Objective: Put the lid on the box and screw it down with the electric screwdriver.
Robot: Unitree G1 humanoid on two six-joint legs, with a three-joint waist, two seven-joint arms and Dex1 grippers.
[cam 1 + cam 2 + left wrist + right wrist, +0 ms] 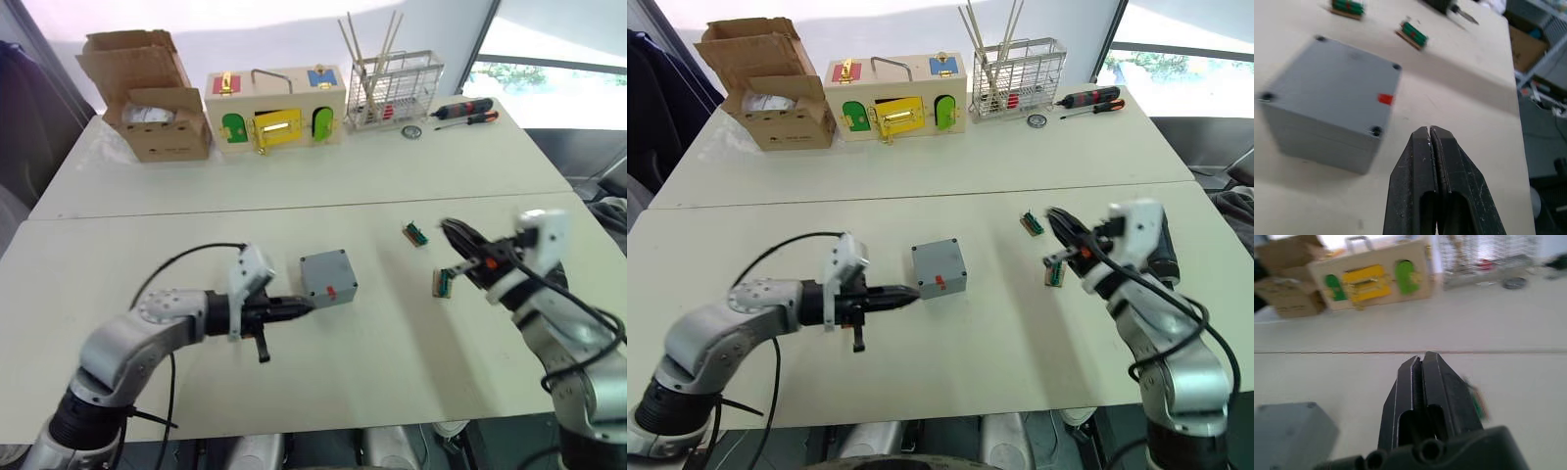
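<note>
1. The small square grey plastic box (327,279) sits mid-table, lid seemingly already on.
2. Left gripper (306,305), pinched closed and empty, is close to its side, not touching it.
3. Right gripper (1055,217) is closed too, holding nothing.

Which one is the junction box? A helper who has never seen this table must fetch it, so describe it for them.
On the near table, between the two robot arms, the box sits just beyond the shut tips of the left gripper. It is a small grey cube with a red mark on its side, unlike the brown cardboard box and the wooden box with coloured doors on the far table.
</note>
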